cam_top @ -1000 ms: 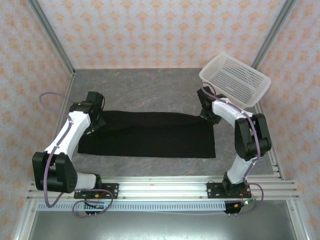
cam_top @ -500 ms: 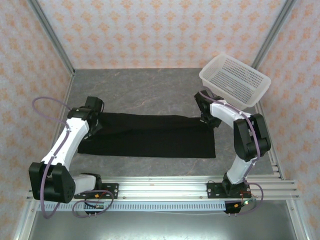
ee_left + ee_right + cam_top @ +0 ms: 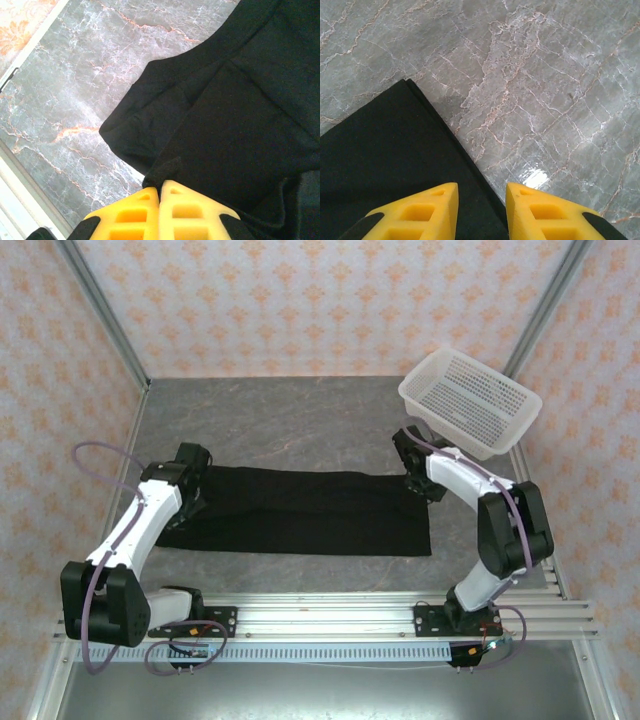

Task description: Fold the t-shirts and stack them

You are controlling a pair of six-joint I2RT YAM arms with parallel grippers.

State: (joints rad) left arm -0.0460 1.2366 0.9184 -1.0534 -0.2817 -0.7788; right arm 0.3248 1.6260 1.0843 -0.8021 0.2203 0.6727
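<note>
— What lies under your hand?
— My gripper [image 3: 481,192] has its fingers [image 3: 420,210] parted. The black shirt [image 3: 380,155] spreads to my left, and its edge runs slantwise into the gap between them. Its corner sits ahead, on the left.
— And to your right?
— Grey marbled table [image 3: 560,75], with a bright glare [image 3: 536,177] just ahead of my right finger.
</note>
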